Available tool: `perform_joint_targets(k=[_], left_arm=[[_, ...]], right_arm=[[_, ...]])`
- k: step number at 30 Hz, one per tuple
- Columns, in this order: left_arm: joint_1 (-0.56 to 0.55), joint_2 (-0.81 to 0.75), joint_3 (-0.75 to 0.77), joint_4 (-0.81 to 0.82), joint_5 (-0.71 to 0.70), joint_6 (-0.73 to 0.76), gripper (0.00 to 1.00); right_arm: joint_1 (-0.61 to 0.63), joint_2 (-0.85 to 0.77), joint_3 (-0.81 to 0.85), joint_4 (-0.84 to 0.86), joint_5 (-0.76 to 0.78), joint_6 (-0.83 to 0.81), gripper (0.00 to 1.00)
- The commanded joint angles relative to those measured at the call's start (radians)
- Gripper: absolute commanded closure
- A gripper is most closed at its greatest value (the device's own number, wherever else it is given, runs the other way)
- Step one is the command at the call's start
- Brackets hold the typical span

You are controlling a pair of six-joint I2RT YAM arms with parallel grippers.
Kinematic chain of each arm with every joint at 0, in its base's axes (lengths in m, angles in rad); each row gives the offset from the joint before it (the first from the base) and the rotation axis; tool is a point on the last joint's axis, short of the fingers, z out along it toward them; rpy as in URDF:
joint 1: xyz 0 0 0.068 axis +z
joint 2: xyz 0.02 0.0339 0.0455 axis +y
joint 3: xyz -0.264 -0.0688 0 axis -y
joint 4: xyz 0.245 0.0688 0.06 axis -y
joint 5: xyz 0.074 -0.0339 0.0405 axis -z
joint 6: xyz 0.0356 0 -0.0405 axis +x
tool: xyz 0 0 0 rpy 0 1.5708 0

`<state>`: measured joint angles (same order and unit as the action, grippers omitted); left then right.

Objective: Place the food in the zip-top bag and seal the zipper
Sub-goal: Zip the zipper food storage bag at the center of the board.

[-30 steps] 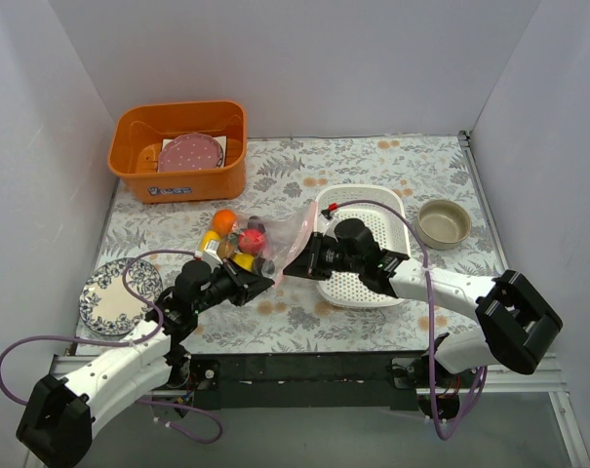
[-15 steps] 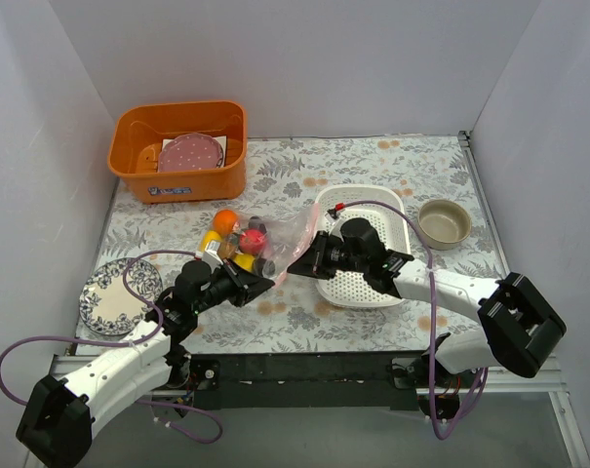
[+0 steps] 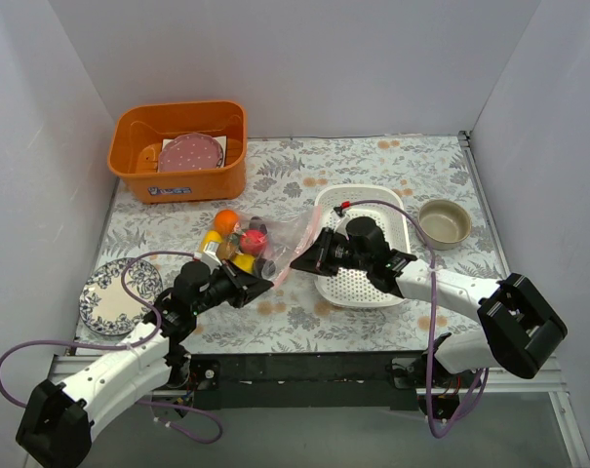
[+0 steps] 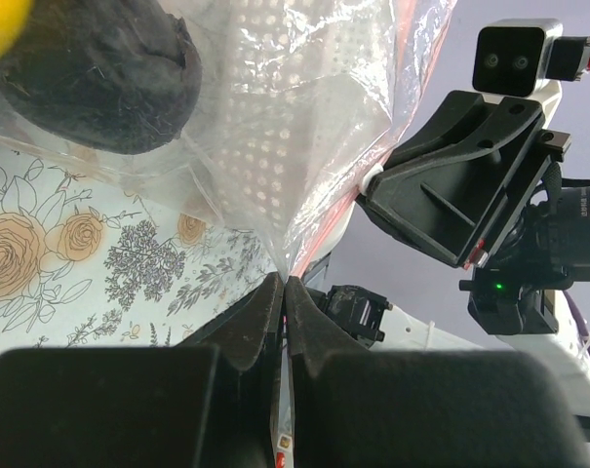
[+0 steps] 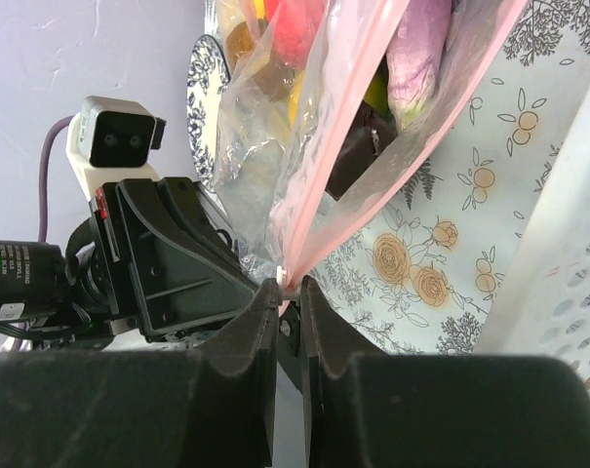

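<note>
left fingers [image 4: 241,336] pinch the zip-top bag [image 4: 304,127]; right fingers [image 5: 246,331] clamp its zipper [image 5: 329,146].

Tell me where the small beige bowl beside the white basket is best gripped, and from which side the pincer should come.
Grip the rim of the beige bowl, coming straight down from above, one finger inside the wall and one outside. It stands upright, mouth up, apparently empty, and its round wall offers no flat faces. The side away from the white basket probably leaves more room.
</note>
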<state>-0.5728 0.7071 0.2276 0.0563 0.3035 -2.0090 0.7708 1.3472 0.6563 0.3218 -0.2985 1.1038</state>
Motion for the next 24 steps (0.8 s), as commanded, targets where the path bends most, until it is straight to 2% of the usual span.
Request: perform_joint_targets(k=[1, 24], left_arm=[[-0.002, -0.026, 0.006, -0.052, 0.005, -0.166, 1.00], [-0.002, -0.074, -0.007, -0.092, -0.006, -0.181, 1.00]], right_arm=[[-0.030, -0.025, -0.004, 0.066, 0.032, 0.007, 0.83], [-0.070, -0.020, 0.005, 0.066, 0.058, -0.016, 0.83]])
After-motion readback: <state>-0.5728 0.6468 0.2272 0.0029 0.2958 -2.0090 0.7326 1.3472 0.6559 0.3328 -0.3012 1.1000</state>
